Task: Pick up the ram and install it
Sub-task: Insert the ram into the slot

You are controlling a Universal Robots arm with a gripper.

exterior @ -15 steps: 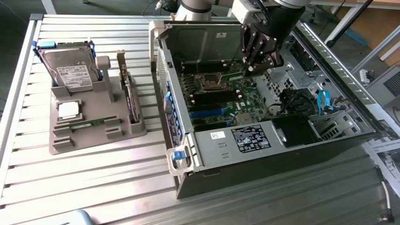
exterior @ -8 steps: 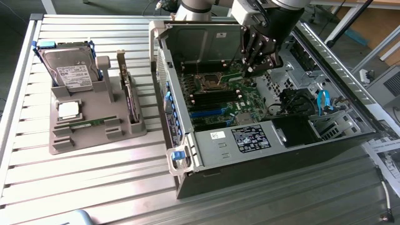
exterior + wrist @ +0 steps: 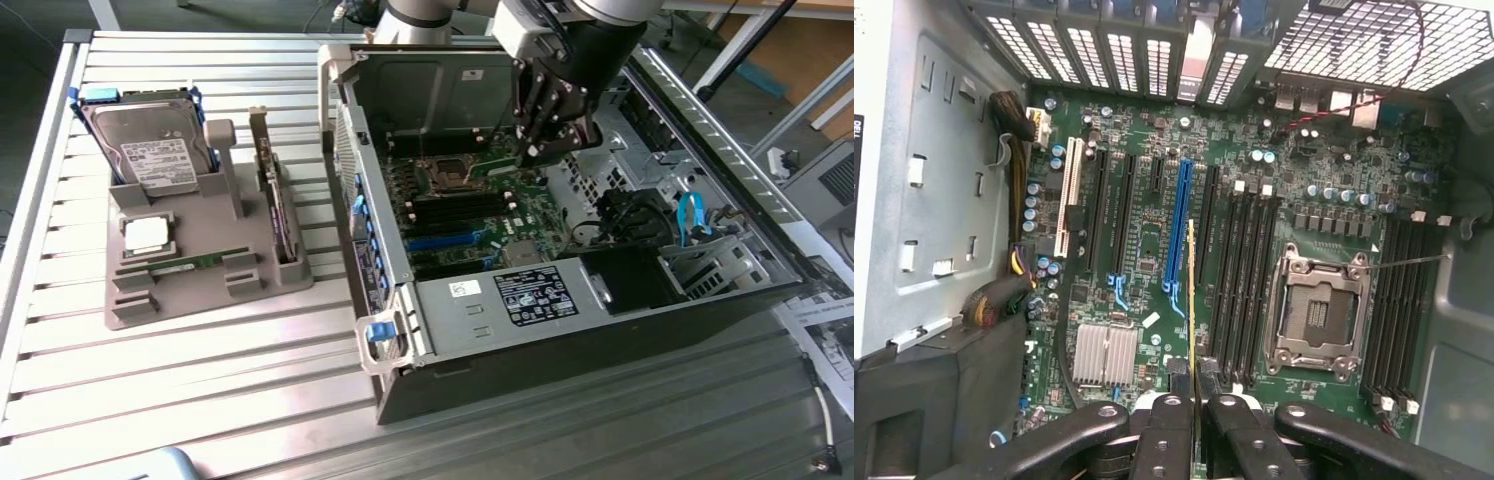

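Arm: is reaching down from above into the open computer case (image 3: 400, 330), wrist facing the motherboard (image 3: 1144, 250).
Gripper (image 3: 549, 150): fingers (image 3: 1166, 430) are clamping the ram (image 3: 1192, 300), which is hanging edge-on over the board, just beside the black memory slots (image 3: 1244, 280).
Case: is lying on the bench (image 3: 200, 380).

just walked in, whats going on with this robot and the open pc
The robot arm's gripper is shut on the ram and holds it inside the open computer case, above the motherboard, near the black memory slots beside the empty processor socket. The stick does not look seated in a slot yet. A hard drive and an expansion card sit in a grey holder at the exterior view's left.
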